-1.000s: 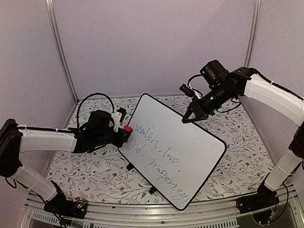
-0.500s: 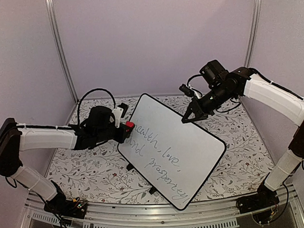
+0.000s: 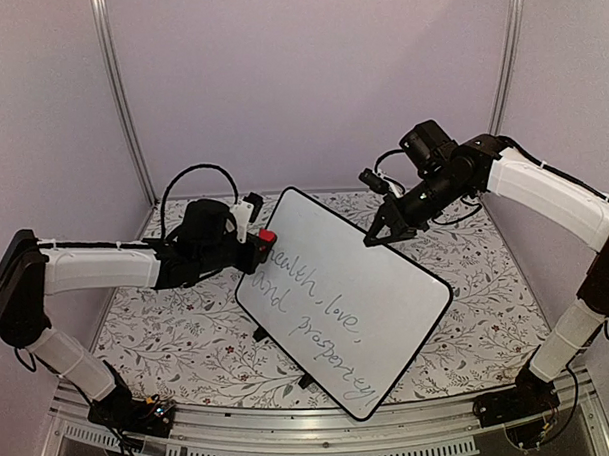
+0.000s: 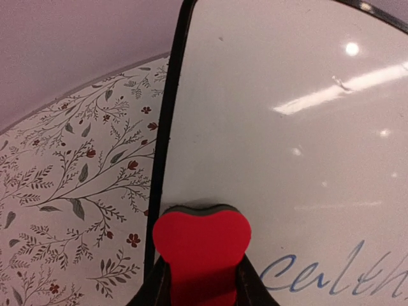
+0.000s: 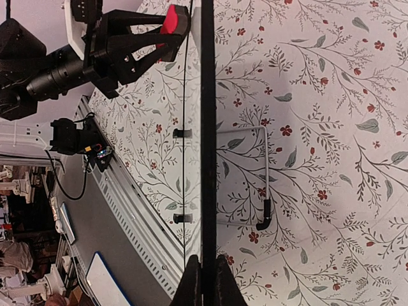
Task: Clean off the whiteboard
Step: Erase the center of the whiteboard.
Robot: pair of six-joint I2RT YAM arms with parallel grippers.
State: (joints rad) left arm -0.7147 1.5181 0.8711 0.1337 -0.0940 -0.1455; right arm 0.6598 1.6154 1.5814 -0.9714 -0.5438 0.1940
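The whiteboard (image 3: 352, 286) stands tilted on the table, with thin cursive writing along its left and lower part. My left gripper (image 3: 262, 247) is shut on the red eraser (image 3: 268, 236), which is pressed on the board near its left rim, just above the first word. In the left wrist view the eraser (image 4: 201, 239) sits beside the black rim (image 4: 167, 121), with blue writing (image 4: 331, 274) to its right. My right gripper (image 3: 373, 238) is shut on the board's upper right edge. The right wrist view shows that edge (image 5: 208, 146) end-on between my fingers (image 5: 193, 284).
The floral tablecloth (image 3: 188, 342) covers the table. The board's wire stand (image 5: 261, 172) and small black feet (image 3: 260, 333) rest on it. The metal front rail (image 3: 322, 443) runs along the near edge. Lilac walls close in the back and sides.
My left gripper has moved the eraser up and to the right along the board's left rim. The right arm and the board have stayed still.
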